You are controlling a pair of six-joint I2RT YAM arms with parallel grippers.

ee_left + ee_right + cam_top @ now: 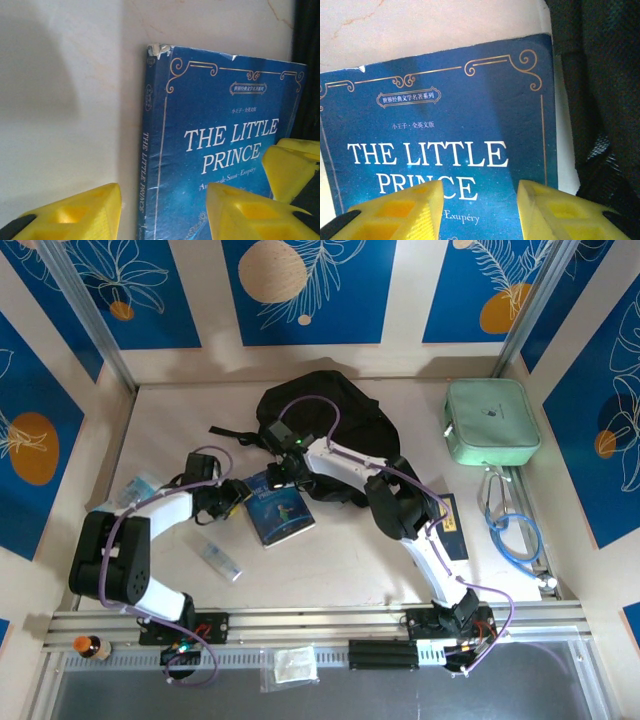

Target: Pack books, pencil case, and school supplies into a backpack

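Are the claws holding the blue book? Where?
Can't tell for sure. The left claw straddles the book at its spine edge, and the right claw is over its cover. Both have jaws apart, and no firm grip shows.

right gripper [480, 195] spread above book [445, 110] beside backpack [600, 90].

On the Little Prince book [280, 508]: deep blue cover flecked like a night sky, gold scrollwork border, white title lettering, one corner scuffed white. Beside it the backpack [320, 405]: black, with a mesh weave where it shows close up. The zip case [491, 420]: mint green. The table [350, 560]: cream with faint reddish veins. The wall panels [300, 290]: blue with white line-drawn leaves and orange and tan discs. The left gripper [164, 200] and right gripper [480, 195]: yellow fingers. The second book [452, 525]: dark blue with a yellow strip.
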